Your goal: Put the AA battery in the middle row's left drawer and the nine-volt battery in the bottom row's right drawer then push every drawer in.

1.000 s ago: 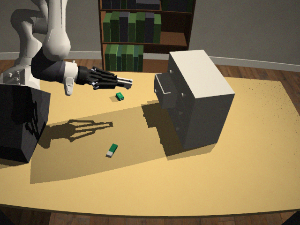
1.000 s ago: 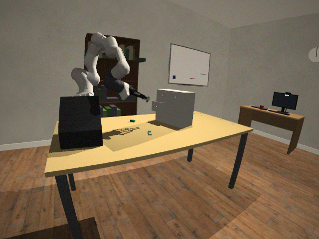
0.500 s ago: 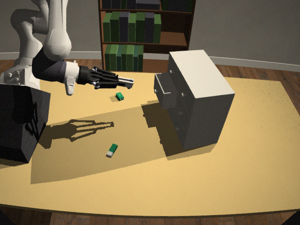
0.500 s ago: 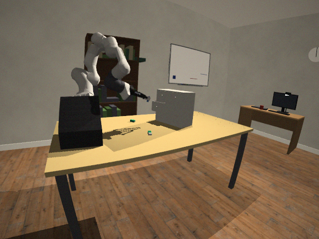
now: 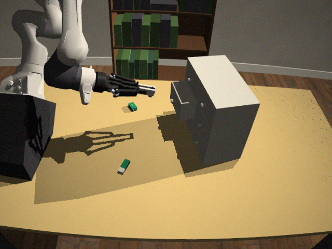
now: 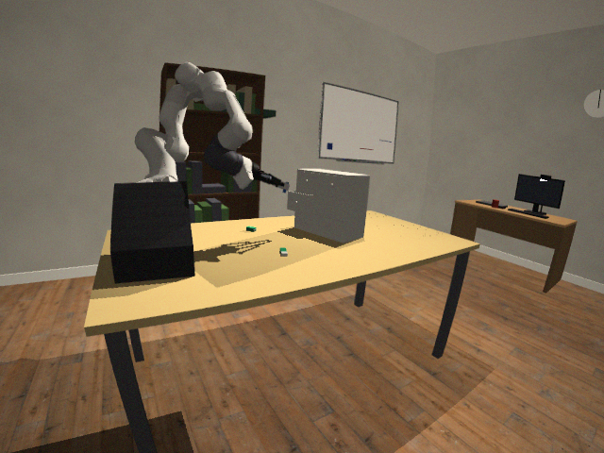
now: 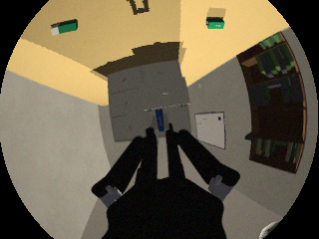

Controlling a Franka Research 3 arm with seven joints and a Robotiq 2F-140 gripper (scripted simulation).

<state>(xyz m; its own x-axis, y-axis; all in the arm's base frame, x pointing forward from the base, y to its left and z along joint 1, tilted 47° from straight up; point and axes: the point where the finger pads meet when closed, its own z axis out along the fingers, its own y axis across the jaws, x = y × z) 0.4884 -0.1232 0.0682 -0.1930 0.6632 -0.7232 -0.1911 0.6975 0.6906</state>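
Nine-volt battery looks green, small and boxy.

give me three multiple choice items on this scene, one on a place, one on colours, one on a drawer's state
1. Where is the nine-volt?
A) on the chest
B) on the table
C) in a drawer

2. Which colours has the eraser?
A) green and white
B) red and black
C) blue and yellow

3. How is the middle row's left drawer?
A) pushed fully in
B) out of the chest entirely
C) partly pulled out

1 B: the nine-volt lies on the table.
2 A: the eraser shows a green part and a white end.
3 C: the drawer juts from the front of the chest.
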